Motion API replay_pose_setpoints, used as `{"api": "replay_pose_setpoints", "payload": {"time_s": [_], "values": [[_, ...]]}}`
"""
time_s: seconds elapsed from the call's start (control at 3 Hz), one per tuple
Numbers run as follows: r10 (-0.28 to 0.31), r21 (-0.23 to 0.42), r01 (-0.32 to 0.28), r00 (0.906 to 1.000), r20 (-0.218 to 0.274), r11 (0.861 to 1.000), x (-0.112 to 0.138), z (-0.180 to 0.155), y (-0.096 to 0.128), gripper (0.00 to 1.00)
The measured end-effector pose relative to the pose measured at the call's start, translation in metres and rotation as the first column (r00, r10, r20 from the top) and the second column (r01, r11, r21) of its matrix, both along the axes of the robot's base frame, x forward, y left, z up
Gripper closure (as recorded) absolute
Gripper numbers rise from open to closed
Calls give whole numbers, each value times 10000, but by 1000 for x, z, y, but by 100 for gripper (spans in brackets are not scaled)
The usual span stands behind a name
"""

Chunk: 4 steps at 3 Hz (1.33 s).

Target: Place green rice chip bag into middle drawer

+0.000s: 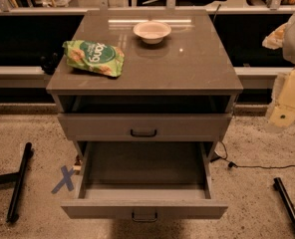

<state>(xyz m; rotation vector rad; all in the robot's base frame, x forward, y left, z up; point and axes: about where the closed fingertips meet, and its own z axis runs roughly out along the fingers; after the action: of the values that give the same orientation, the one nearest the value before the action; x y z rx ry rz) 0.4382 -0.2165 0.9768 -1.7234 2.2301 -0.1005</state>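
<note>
Lying on top of the cabinet point(187, 68), near its left edge, is the green rice chip bag point(93, 58). The middle drawer point(187, 209) stands pulled out. The gripper point(288, 101) hangs off the cabinet's right side; it is spread open.

White lettering on the green rice chip bag point(93, 58): illegible, inverted. On floor point(33, 131): blue X mark point(64, 179). At right edge: hand point(286, 106).

Green rice chip bag point(93, 58): light green, darker green circle, white lettering, tan chips. Middle drawer point(102, 209): plain grey, dark handle. Bowl point(152, 30): white. Gripper point(286, 111) (right edge, beside cabinet point(187, 68)): cream-yellow. Floor point(252, 153): speckled beige, blue X point(64, 179).
</note>
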Motion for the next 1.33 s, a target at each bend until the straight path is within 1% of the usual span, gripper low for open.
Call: {"api": "replay_pose_setpoints", "payload": {"time_s": [0.33,0.67,1.0,1.33], "values": [[0,0,0,10000,0,10000,0,0,0,0],[91,631,-117,9991,413,9979,28,-7,16,0],[257,1504,-393,9955,911,9878,79,-23,54,0],[260,1505,-395,9955,912,9878,79,-23,54,0]]}}
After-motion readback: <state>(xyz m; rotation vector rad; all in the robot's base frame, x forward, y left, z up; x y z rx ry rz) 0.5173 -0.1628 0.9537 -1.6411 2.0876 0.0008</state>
